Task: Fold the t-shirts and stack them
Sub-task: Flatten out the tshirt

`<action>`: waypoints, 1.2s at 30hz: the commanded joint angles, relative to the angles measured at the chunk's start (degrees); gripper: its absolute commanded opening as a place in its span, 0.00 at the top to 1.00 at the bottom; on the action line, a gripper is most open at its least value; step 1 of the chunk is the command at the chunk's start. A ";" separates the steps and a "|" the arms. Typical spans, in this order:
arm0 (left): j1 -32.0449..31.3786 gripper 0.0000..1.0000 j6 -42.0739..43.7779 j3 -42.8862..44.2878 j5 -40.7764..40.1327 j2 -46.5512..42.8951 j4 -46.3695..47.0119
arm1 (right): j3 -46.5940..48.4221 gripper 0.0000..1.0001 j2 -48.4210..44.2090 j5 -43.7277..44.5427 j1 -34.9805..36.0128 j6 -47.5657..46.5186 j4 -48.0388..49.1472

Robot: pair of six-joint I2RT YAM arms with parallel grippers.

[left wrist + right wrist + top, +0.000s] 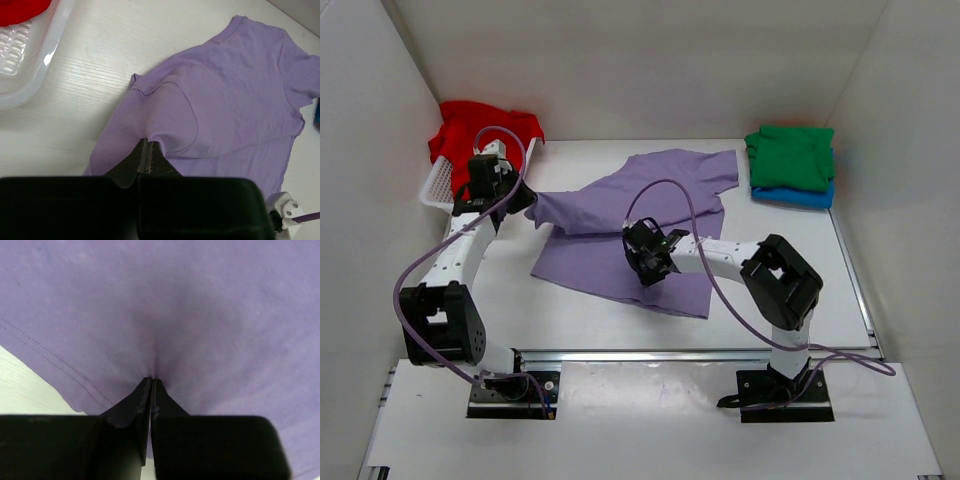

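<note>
A lavender t-shirt (640, 210) lies spread, somewhat rumpled, in the middle of the table. My left gripper (527, 205) is shut on its left sleeve; the wrist view shows the jaws (148, 145) closed with a fold of lavender cloth (225, 95) pinched at their tips. My right gripper (645, 265) is down on the shirt's lower middle, near the hem. Its jaws (151, 381) are shut on a small pucker of the lavender cloth (200, 305). A red t-shirt (480, 125) is heaped in the basket. A folded green t-shirt (790, 155) lies on a blue one (805, 198) at the back right.
The white slotted basket (438, 185) stands at the back left, just beside my left gripper, and its rim (30, 75) shows in the left wrist view. White walls close in the table (800, 270) on three sides. A metal rail (690, 355) runs along the near edge.
</note>
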 commanded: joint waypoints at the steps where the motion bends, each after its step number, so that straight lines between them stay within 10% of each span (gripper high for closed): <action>1: 0.79 1.00 -0.23 -0.17 1.36 -4.64 0.57 | -4.83 1.00 -3.83 3.69 -1.41 0.06 -8.40; 11: -1.04 1.00 -2.86 -7.98 5.40 -15.09 0.83 | -14.95 0.91 -25.20 6.25 -26.64 -6.96 -15.18; 15: -4.12 1.00 -4.80 -14.66 6.64 -18.27 2.68 | -12.93 0.47 -30.83 2.31 -17.18 -6.02 -11.77; 18: -5.62 1.00 -6.02 -18.27 8.29 -19.41 4.08 | -17.03 0.33 -31.10 -2.34 -8.93 -1.99 -4.76; 29: -5.36 1.00 -6.21 -23.46 7.95 -22.49 4.26 | -27.52 0.23 -20.66 -1.49 11.05 11.03 3.19; 34: -4.57 1.00 -6.12 -24.87 7.51 -24.85 3.65 | -23.13 0.32 -7.04 0.71 18.69 13.77 -2.15; 36: -4.31 1.00 -6.20 -24.78 7.43 -25.56 2.60 | -19.89 1.00 -0.98 0.01 19.84 13.68 -5.06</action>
